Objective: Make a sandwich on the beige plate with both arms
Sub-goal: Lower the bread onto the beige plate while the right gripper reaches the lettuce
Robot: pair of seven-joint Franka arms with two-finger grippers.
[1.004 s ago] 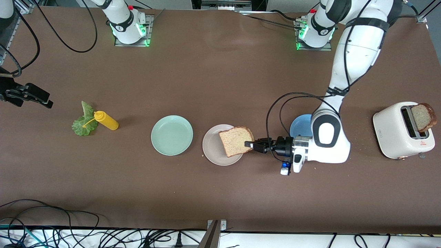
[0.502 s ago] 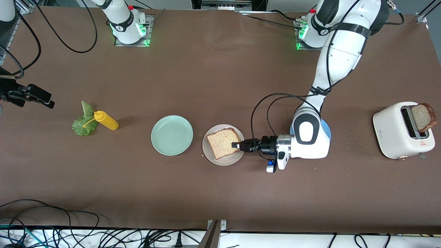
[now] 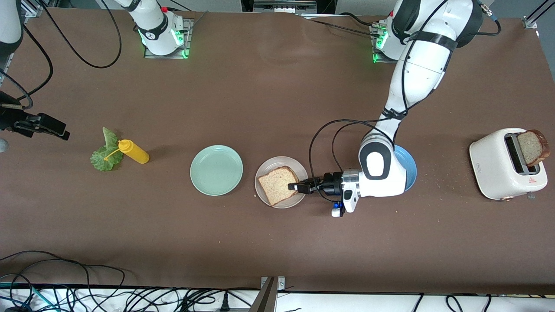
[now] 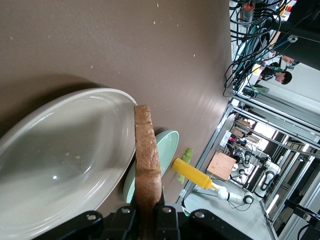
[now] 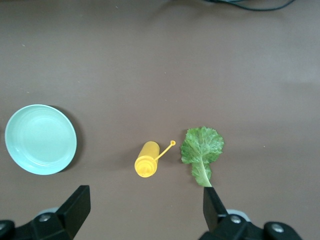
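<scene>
L gripper (image 3: 298, 187) is clamped on one edge of a bread slice (image 3: 279, 186), low over the beige plate (image 3: 265, 172); in the left wrist view the slice (image 4: 146, 160) shows edge-on betw. the fingers (image 4: 127, 220), plate (image 4: 60, 160) beneath it, whether bread touches plate can't be told; L arm's forearm covers most of the blue plate (image 3: 411, 167), only a crescent visible. 2nd slice (image 3: 532, 147) sticks up from the white toaster (image 3: 498, 167) at the L arm's end of the table, lower part hidden in the slot. Mint green plate (image 3: 216, 170) sits just beside the beige one, twd the R arm's end; lettuce leaf (image 3: 105, 151) lies further that way, yellow bottle (image 3: 134, 152) touching it, nozzle across the leaf. R gripper (image 3: 34, 123) is sinking over the table's R-arm end w/ fingers (image 5: 75, 207) wide apart, arm mostly cut off at frame edge; its wrist view looks down on bottle (image 5: 147, 159), leaf (image 5: 201, 150), mint plate (image 5: 40, 139).
</scene>
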